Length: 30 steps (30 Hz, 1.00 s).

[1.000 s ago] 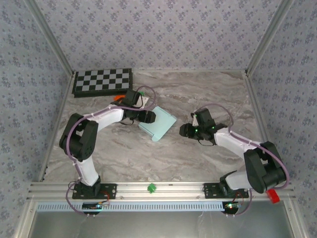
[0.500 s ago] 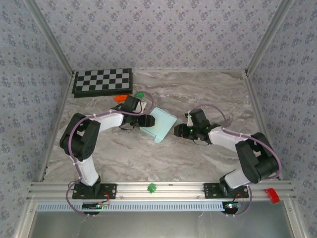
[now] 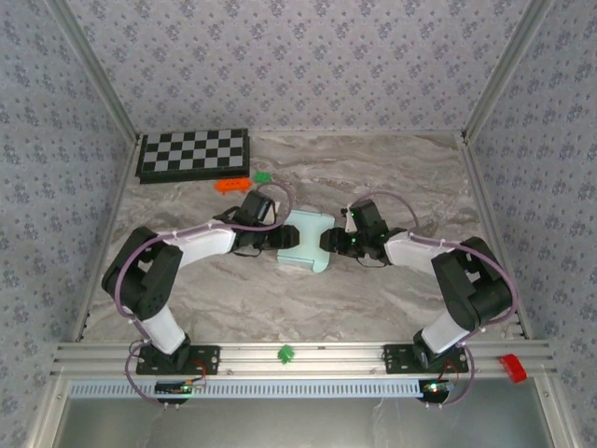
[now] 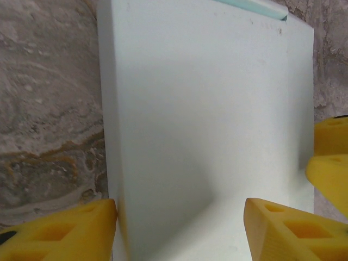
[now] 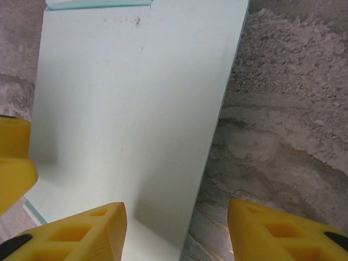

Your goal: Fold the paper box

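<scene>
Got the paper box (image 3: 306, 241) lying flat on the marble table (image 3: 373, 299), dead centre of the overhead frame, below and right of the checkerboard (image 3: 193, 154) up in the upper left. Also spotted a small orange piece (image 3: 230, 184) and a green piece (image 3: 263, 176) just under that board, well apart from the box.

Seeing both arms folded low and reaching inward, elbows out toward the sides of the frame, wrists close to the tabletop. Found the left gripper (image 3: 282, 237) at the box's left edge and the right gripper (image 3: 326, 242) at its right edge, pointing at each other across the card.

From the left wrist: yellow fingers (image 4: 60, 228) spread wide along the bottom of the frame, one hard against the card's left-hand edge, the other over the pale surface at lower right. Not clamped on anything, by the look of it. Also catching a bit of the right gripper's yellow at the right edge, mid-height.

From the right wrist: same deal, fingers (image 5: 70, 234) splayed apart, lower-left one over the card, lower-right one over bare marble with a gap to the card's edge. So straddling that edge, not pinching it. Can't tell whether any pad actually touches the card.
</scene>
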Each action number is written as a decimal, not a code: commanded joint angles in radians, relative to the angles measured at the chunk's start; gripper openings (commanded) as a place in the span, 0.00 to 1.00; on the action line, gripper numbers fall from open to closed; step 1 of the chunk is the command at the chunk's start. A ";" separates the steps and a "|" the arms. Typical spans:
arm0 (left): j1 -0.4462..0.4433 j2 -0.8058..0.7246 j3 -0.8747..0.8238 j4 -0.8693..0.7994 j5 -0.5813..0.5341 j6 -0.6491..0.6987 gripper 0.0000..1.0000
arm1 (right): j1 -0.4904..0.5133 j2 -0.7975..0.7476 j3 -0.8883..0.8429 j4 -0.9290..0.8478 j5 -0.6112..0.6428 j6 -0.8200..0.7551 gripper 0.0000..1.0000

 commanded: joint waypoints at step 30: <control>0.038 0.016 0.012 0.025 0.016 -0.054 0.31 | -0.047 0.131 -0.043 0.327 -0.264 0.103 0.54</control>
